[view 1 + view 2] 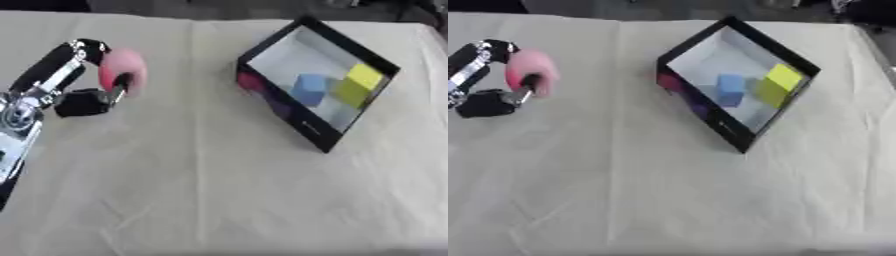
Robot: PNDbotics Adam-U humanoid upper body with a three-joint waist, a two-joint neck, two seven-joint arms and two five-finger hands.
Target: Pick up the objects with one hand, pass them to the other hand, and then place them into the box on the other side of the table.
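Now left hand [92,92] curled around pink object [121,70], lifted above cloth-covered table [219,190] on left side, probably ready for passing, well apart from black box [289,120] with blue block [309,89] and yellow block [359,82] inside

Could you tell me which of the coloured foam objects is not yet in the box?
The pink object, held in the left hand at the table's left. The blue block and yellow block already sit inside the black box.
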